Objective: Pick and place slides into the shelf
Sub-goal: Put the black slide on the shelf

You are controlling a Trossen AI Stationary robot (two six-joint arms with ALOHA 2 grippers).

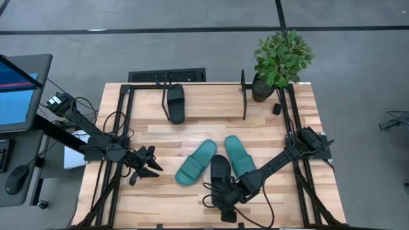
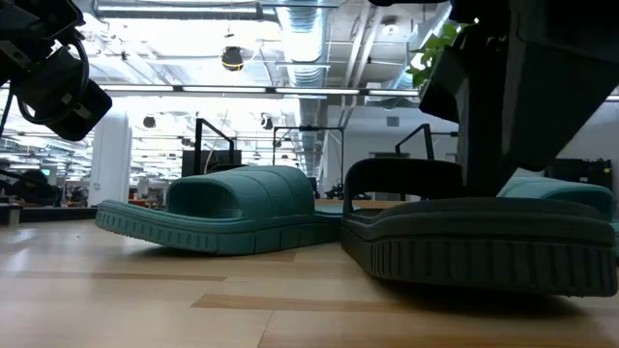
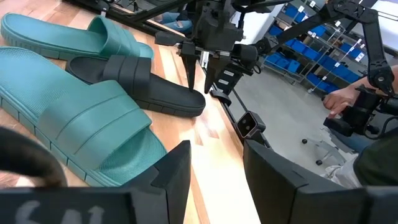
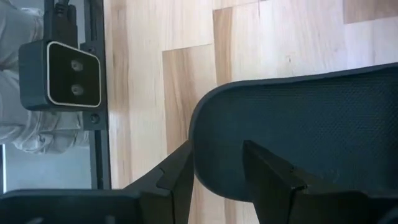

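On the table one black slide (image 1: 220,169) lies flat between two teal slides (image 1: 195,163) (image 1: 239,155). The second black slide (image 1: 176,103) rests on the low black shelf (image 1: 244,96) at the far side. My right gripper (image 1: 223,189) hangs open over the near black slide's heel end (image 4: 298,118). One finger (image 4: 177,174) stands outside the rim and the other (image 4: 267,165) over the footbed. My left gripper (image 1: 153,165) is open and hovers left of the teal slides, touching nothing. In the left wrist view the right gripper (image 3: 199,84) points straight down. My right gripper points down at the near black slide's heel end (image 3: 189,99), its fingers either side of the rim. I cannot tell whether the fingertips touch it. The slide lies flat on the table.
A potted plant (image 1: 281,57) stands at the far right corner, a small black block (image 1: 277,108) beside it. Black arm-mount frames (image 1: 124,121) run along both table sides. A monitor (image 1: 16,92) sits off the left edge. A person's hand (image 3: 339,99) shows beyond the table.
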